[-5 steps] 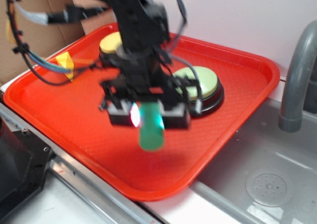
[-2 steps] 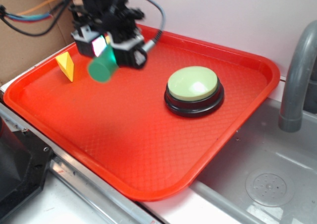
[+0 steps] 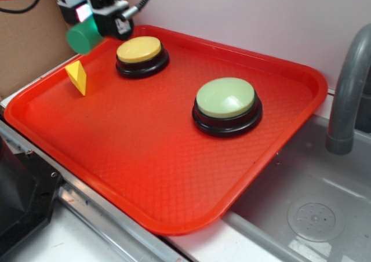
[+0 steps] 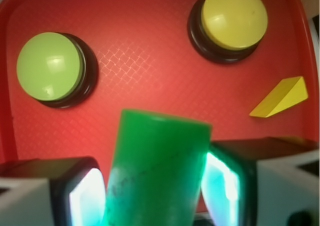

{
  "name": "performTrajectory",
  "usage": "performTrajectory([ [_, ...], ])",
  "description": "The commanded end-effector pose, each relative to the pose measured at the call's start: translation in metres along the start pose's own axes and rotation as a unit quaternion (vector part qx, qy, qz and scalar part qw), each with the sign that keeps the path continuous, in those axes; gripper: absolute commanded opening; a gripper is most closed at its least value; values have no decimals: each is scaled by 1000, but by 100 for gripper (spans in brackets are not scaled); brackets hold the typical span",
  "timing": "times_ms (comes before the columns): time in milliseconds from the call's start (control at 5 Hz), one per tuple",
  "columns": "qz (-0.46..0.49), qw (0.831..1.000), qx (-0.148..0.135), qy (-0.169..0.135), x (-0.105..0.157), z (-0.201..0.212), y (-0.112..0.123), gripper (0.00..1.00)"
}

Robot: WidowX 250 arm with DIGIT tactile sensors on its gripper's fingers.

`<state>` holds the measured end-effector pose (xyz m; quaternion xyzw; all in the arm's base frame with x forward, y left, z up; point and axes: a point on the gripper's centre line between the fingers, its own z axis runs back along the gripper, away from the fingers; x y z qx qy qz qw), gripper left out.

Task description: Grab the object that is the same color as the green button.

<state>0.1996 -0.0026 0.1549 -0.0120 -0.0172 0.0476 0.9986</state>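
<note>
- Exterior view: my end effector [image 3: 87,19] sits at the upper left of the frame, above the far left corner of the red tray [image 3: 174,181], pinching the green cylinder [image 3: 83,37], which hangs in the air clear of the tray floor. I judge the grab done; nothing is left but to keep hold.
- The tray holds the green button [image 3: 225,99] right of centre, the yellow button [image 3: 139,50] toward the upper left, and the yellow triangular block [image 3: 77,77] near the left rim, all well apart. The sink [image 3: 313,215] at lower right looks empty.
- Wrist view: the green cylinder [image 4: 157,171] fills the lower centre, my fingers [image 4: 80,198] pressed against both its sides. Beyond it the green button [image 4: 50,66] lies upper left, the yellow button [image 4: 233,16] upper right, the block [image 4: 281,97] at right.
</note>
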Motion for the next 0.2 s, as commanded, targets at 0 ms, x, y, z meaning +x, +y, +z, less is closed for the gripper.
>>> performTrajectory([
  [0, 35, 999, 27, 5, 18, 17, 12, 4],
])
